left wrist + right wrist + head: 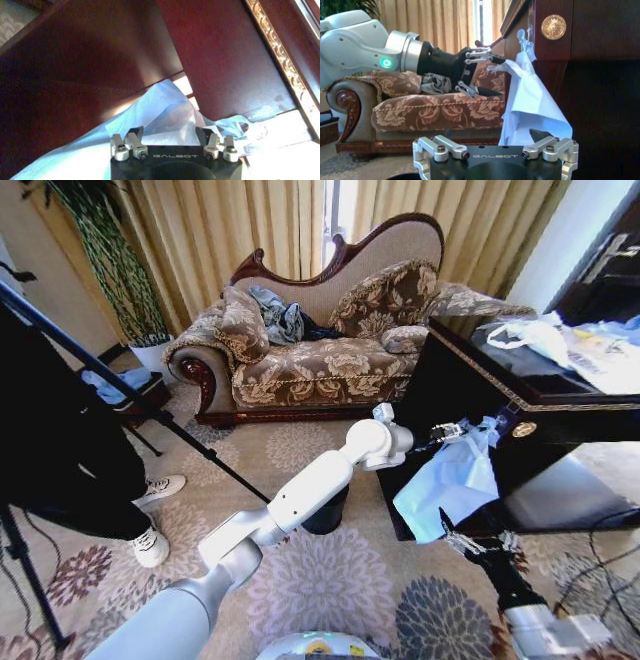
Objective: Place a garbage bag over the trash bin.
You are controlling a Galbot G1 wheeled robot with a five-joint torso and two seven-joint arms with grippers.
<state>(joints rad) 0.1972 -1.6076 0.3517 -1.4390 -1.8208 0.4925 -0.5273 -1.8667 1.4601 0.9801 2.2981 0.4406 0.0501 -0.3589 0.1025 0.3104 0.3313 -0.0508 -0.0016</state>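
Pale blue garbage bag [450, 480] hangs crumpled; left gripper [447, 433] jaws spread, right gripper [468, 542] jaws spread.

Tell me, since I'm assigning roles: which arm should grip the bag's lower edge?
Probably the right: the right gripper sits just beneath the garbage bag; the left gripper is up at its top.

A floral sofa [310, 360] faces a dark desk [520, 395]; beige curtains [230, 230] hang behind

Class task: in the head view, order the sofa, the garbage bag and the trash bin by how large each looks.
1. Sofa, largest.
2. Garbage bag, hanging nearer the camera.
3. Trash bin, smallest, though the left arm hides most of it, so this place is unsure.
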